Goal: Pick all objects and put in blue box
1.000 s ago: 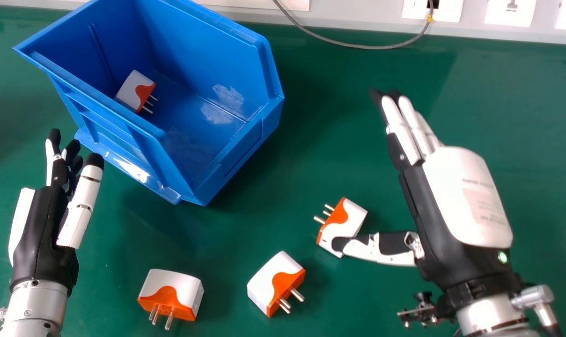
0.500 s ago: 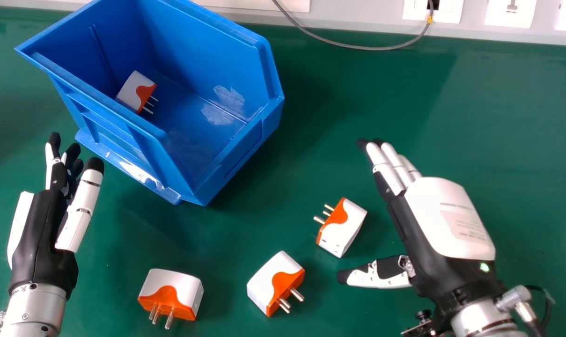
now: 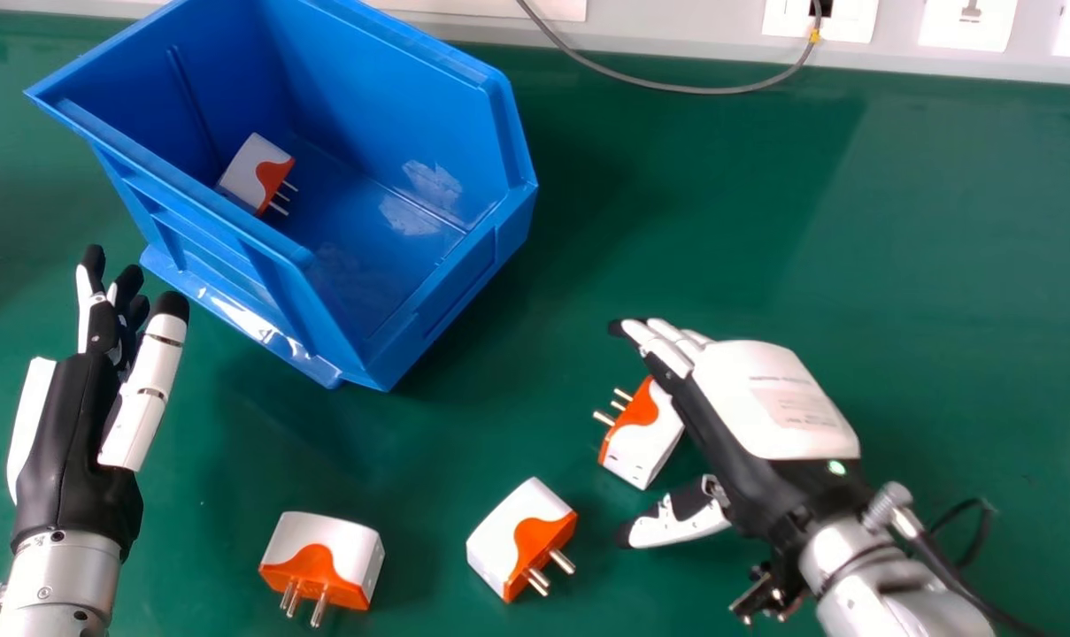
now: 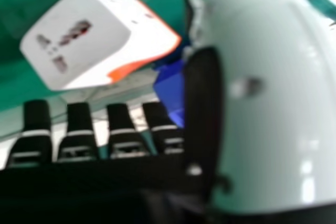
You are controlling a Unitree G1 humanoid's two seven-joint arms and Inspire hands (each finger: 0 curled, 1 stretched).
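My right hand (image 3: 751, 416) is open in the head view, its palm beside a white-orange adapter (image 3: 642, 442), fingers past its far side and thumb on the near side. In the right hand view, my right hand (image 4: 126, 142) has straight fingers, with the adapter (image 4: 79, 40) beyond them. Two more adapters lie on the table, one at the centre front (image 3: 519, 531) and another (image 3: 322, 553) left of it. Inside the blue box (image 3: 393, 292) rests a fourth adapter (image 3: 256, 172). My left hand (image 3: 79, 442) is open at the left, nearer than the box.
A grey cable (image 3: 676, 88) loops over the far edge of the green table (image 3: 968, 248), near white wall sockets (image 3: 968, 22). Bare table lies between the box and the right hand.
My right hand has come nearer and moved left, from beyond the right adapter to close beside it, now covering part of it. The left hand has barely shifted.
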